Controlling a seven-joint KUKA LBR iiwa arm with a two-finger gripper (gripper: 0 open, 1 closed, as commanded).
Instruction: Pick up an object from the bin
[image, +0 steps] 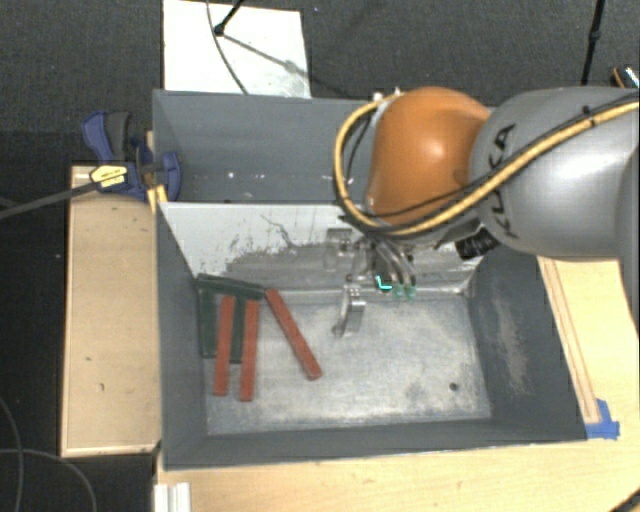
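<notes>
My gripper (348, 318) hangs low over the middle of the bin floor, below the arm's orange cover, with nothing seen in it. Closest to it, a short way to its left, lies a red flat stick (293, 334), slanting from upper left to lower right. Further left, two red sticks (224, 346) (248, 352) lie nearly upright side by side, with a dark green stick (237, 330) between them.
More dark green sticks (206, 320) lie at the left edge of the same group, one across its top. The arm and its cables cover the bin's back right part. A small dark speck (453, 386) sits on the floor at the right.
</notes>
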